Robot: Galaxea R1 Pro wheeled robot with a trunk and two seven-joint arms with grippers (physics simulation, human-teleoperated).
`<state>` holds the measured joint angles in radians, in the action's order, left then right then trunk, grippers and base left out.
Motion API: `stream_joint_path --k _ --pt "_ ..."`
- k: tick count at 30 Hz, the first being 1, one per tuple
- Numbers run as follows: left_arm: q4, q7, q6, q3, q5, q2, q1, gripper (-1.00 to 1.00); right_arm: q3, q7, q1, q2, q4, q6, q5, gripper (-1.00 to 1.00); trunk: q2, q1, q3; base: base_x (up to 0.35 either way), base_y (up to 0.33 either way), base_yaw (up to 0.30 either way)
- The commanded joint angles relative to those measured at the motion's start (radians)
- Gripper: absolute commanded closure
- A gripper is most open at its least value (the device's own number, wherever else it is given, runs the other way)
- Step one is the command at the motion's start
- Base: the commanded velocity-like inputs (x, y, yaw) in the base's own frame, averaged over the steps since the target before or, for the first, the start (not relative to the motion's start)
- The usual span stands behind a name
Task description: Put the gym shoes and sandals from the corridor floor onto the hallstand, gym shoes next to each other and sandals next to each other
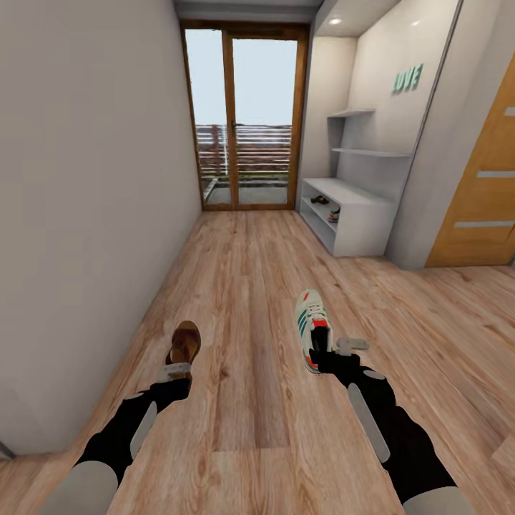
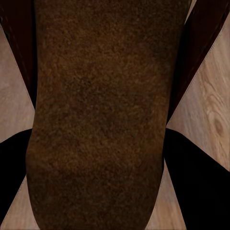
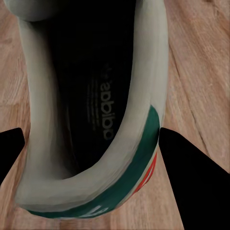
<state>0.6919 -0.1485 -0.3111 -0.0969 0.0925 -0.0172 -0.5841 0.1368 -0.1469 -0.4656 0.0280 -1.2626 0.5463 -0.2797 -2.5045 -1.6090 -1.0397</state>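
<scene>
My left gripper (image 1: pixel 177 372) is shut on the heel end of a brown sandal (image 1: pixel 185 344), toe pointing away from me over the corridor floor (image 1: pixel 243 286). In the left wrist view the sandal (image 2: pixel 100 110) sits between the dark fingers (image 2: pixel 201 187). A white gym shoe (image 1: pixel 312 327) with green stripes is held at its heel by my shut right gripper (image 1: pixel 330 355). The right wrist view shows that shoe's heel (image 3: pixel 96 120) between the fingers (image 3: pixel 196 182). The hallstand (image 1: pixel 357 229) stands far right, with a second sandal (image 1: pixel 320 199) and a second gym shoe (image 1: pixel 334 214) in a shelf bay.
A plain wall (image 1: pixel 86 179) runs along the left. A glass door (image 1: pixel 244 118) closes the corridor's far end. An orange wooden door (image 1: pixel 483 193) is at the right, past the hallstand. Two stepped wall shelves (image 1: pixel 365 136) hang above the bench.
</scene>
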Motion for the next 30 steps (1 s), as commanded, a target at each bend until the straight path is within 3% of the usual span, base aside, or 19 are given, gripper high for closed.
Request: stream_joint_path --k 1,16,30 --pt "0.002 -0.003 -0.008 -0.003 0.010 0.000 0.000 1.00 0.003 -0.010 -0.001 0.001 -0.002 0.004 -0.010 1.00 0.000 0.000 -0.001 0.345 0.000 0.000" --pt "0.001 -0.003 -0.008 -0.003 0.010 0.000 0.000 1.00 0.003 -0.011 -0.001 0.001 -0.001 0.007 -0.010 1.00 0.000 0.000 -0.010 0.345 0.000 0.078" --pt "0.001 -0.003 -0.008 -0.003 0.010 0.000 0.000 1.00 0.003 -0.010 -0.001 0.003 -0.001 0.007 -0.010 1.00 0.000 0.000 -0.021 0.345 0.000 -0.048"
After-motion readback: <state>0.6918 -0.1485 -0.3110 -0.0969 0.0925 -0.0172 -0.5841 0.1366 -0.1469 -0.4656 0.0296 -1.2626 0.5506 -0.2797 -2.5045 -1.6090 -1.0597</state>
